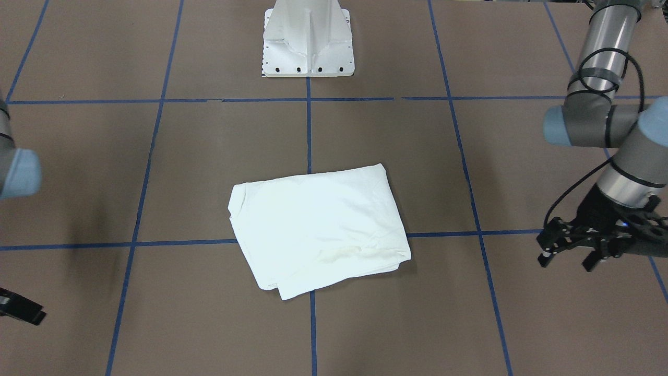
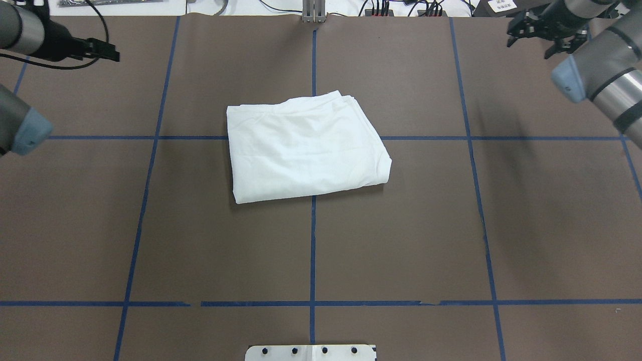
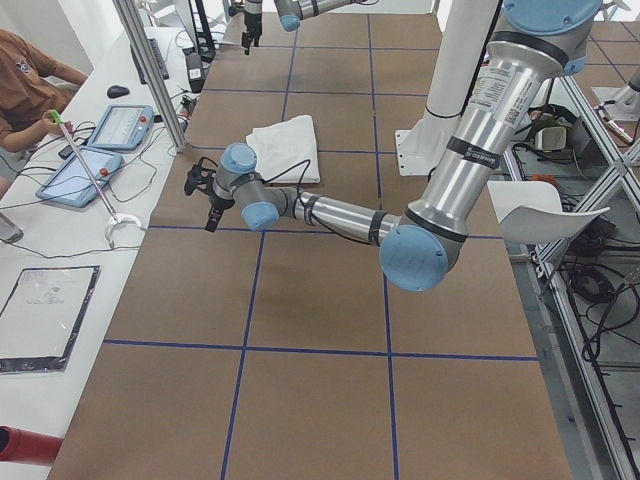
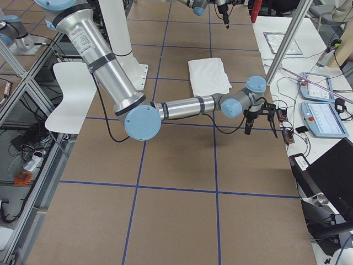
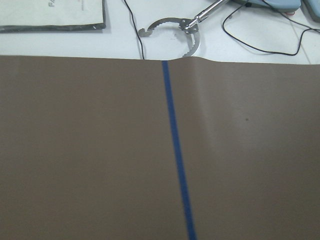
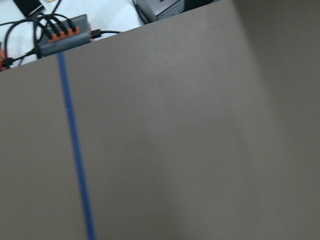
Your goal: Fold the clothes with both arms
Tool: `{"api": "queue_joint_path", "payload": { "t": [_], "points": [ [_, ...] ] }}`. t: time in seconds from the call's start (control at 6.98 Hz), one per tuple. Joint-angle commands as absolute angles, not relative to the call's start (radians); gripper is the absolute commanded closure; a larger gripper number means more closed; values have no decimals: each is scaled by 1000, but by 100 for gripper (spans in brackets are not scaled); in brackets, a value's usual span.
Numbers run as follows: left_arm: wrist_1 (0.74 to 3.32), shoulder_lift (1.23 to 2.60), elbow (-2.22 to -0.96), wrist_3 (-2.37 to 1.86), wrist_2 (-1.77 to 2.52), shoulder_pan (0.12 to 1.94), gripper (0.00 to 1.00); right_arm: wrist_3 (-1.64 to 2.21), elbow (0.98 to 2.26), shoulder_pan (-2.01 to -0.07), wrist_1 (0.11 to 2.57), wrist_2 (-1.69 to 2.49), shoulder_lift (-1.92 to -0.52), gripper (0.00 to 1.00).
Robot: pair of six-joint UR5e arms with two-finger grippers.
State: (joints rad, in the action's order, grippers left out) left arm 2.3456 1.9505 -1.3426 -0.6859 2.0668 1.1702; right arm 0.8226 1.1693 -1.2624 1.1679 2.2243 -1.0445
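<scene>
The white shirt [image 1: 318, 230] lies folded into a compact rectangle at the middle of the brown table, and no print or collar shows. It also shows in the overhead view [image 2: 306, 148] and both side views [image 3: 287, 148] [image 4: 208, 76]. My left gripper [image 1: 568, 261] hangs open and empty above the table, far off to the shirt's side; overhead it sits at the far left corner [image 2: 108, 51]. My right gripper [image 2: 530, 45] is open and empty over the far right corner, and only its tip shows in the front view [image 1: 21, 309]. Neither gripper touches the shirt. The wrist views show bare table and items beyond its edge.
The white pedestal base [image 1: 308, 44] stands at the robot's edge of the table. Blue tape lines [image 2: 313, 240] grid the brown surface. Beyond the far edge are a metal grabber tool [image 5: 175, 30], a power strip with cables [image 6: 62, 35], tablets [image 3: 100, 140] and a seated person [image 3: 20, 85].
</scene>
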Motion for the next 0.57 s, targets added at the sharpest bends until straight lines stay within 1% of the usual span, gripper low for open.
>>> {"api": "queue_joint_path", "payload": {
  "t": [0.0,0.14,0.29,0.43],
  "points": [
    [2332,1866,-1324,-316,2152,1325,0,385,1221,-1424,1336,2278,-1153,0],
    [2316,1832,-1321,-207,2213,1360,0,171,1253,-1457,1529,2276,-1152,0],
    [2289,1829,-1333,-186,2317,1402,0,58,1322,-1459,1716,2276,-1154,0],
    [2167,1829,-1385,-180,2344,1446,0,52,1407,-1465,1744,2275,-1208,0]
  ]
}}
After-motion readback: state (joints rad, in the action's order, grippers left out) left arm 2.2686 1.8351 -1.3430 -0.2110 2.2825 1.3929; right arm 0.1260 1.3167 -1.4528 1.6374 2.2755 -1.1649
